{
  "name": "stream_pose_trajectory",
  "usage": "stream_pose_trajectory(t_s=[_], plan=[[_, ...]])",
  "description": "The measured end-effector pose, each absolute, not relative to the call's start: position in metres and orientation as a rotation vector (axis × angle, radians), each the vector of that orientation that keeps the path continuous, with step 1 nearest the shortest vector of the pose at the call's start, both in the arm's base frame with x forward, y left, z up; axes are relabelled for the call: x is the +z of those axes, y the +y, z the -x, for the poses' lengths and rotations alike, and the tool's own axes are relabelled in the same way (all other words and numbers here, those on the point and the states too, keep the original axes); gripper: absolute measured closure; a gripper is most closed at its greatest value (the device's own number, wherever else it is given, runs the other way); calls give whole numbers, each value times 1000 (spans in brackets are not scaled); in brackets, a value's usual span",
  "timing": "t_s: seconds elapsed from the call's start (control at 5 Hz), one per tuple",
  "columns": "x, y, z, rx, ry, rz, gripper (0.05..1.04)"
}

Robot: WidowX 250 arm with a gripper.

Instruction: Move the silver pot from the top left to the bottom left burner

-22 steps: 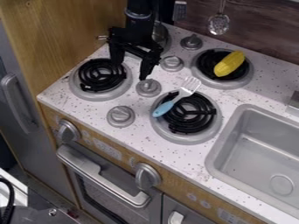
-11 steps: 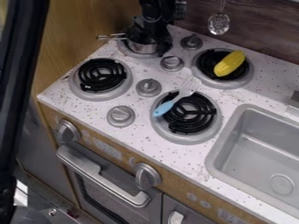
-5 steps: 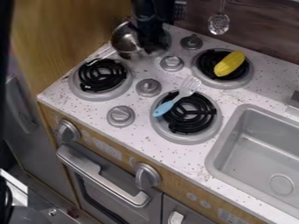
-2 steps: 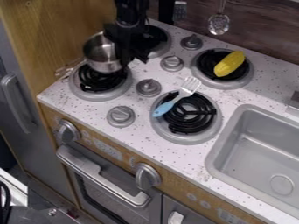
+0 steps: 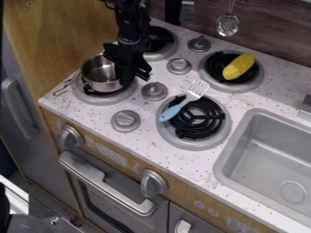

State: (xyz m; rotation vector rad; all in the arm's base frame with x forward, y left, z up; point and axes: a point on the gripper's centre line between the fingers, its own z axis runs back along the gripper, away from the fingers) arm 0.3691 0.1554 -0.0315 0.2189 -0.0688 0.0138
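The speckled counter (image 5: 141, 144) carries a sink (image 5: 261, 157) at its right end and 4 burners. The black gripper (image 5: 135, 80) is down at the right side of the silver pot (image 5: 101, 75), near the counter's left edge; I cannot tell whether it is closed on the pot or on nothing. The pot is over the burner (image 5: 113, 98) nearest the front left corner, covering much of it, with its wire handle (image 5: 64, 90) towards the left edge. I cannot tell whether the pot touches that burner. Another burner (image 5: 160, 55) is near the back left corner. Across the burner (image 5: 197, 144) by the front edge lies a blue-handled spatula (image 5: 173, 111). Yellow corn (image 5: 238, 66) lies on the burner (image 5: 258, 81) by the back edge. Between the left and right burners stand 4 grey knobs (image 5: 126, 121).
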Motion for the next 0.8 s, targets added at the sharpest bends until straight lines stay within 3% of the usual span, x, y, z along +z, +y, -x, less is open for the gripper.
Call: stream_pose_trajectory(t_s=[0.2,0.4,0.6,0.8], plan=[[-34,152,-364,67,-47,-178,847],[-16,143,-355,178,-73,-138,578],[26,136,-357,192,-113,-126,271],[34,124,-339,172,0,-119,75]])
